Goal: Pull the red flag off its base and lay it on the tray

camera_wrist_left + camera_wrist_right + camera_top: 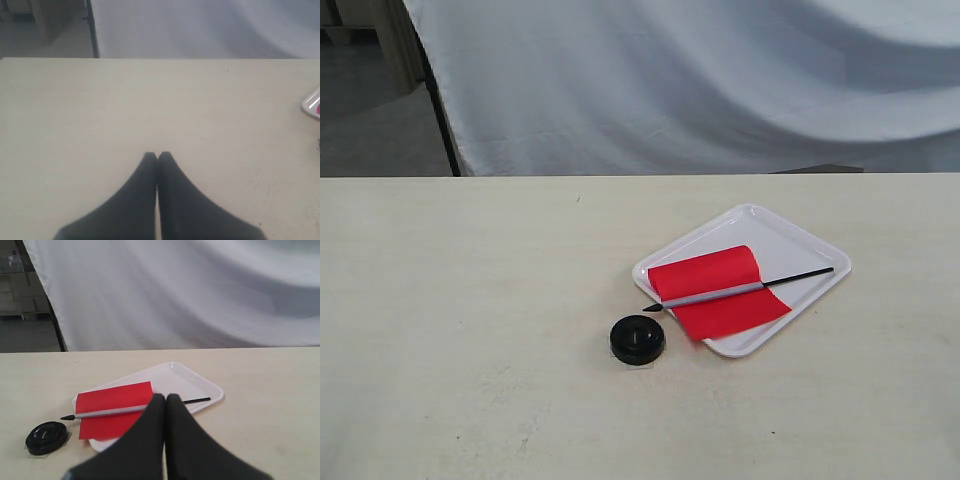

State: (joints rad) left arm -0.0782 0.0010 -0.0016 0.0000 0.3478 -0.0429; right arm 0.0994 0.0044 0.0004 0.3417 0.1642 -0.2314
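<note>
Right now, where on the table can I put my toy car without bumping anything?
The whole left side of the table, left of the black base, is bare. So are the strips in front of and behind the tray. It is crowded where the red flag covers much of the tray, its tip poking out toward the base.

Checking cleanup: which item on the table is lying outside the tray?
The round black base, sitting beside the tray; the red flag lies on the tray.
</note>
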